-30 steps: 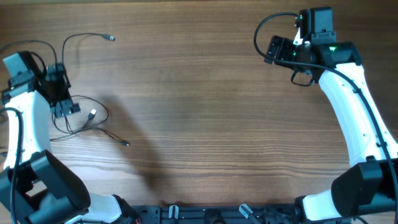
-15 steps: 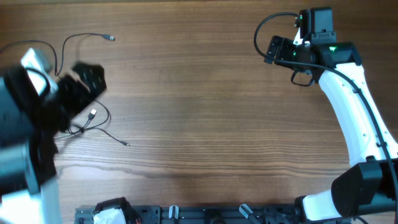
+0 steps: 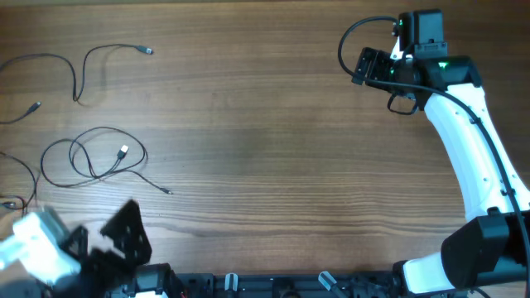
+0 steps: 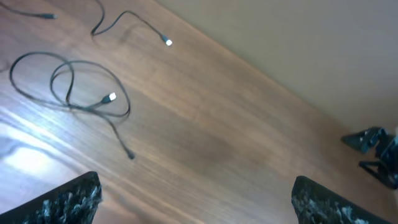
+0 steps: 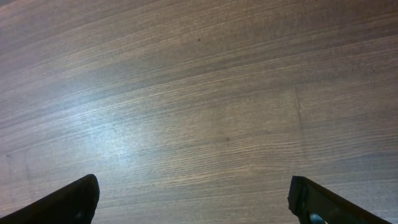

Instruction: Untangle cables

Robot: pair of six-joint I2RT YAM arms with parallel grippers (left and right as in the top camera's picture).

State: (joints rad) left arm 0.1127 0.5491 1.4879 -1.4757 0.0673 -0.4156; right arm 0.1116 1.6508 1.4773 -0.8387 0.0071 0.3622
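Observation:
Thin black cables lie loose on the wooden table at the left. A looped cable (image 3: pixel 93 157) with a pale plug lies flat, and also shows in the left wrist view (image 4: pixel 69 93). A second cable (image 3: pixel 83 70) curves above it and shows in the left wrist view (image 4: pixel 134 20). A third strand (image 3: pixel 18 186) runs off the left edge. My left gripper (image 3: pixel 124 236) is blurred at the front left, open and empty (image 4: pixel 194 190), well clear of the cables. My right gripper (image 3: pixel 364 66) is open and empty (image 5: pixel 193 190) at the far right.
The wooden table (image 3: pixel 273 141) spreads between the arms. The right arm's white link (image 3: pixel 464 141) runs down the right side. The arm mounts (image 3: pixel 273 285) line the front edge. The right gripper shows small at the left wrist view's right edge (image 4: pixel 376 149).
My left arm has swung from over the cables at the far left back to the front-left corner. The looped cable now lies uncovered. The right arm has not moved.

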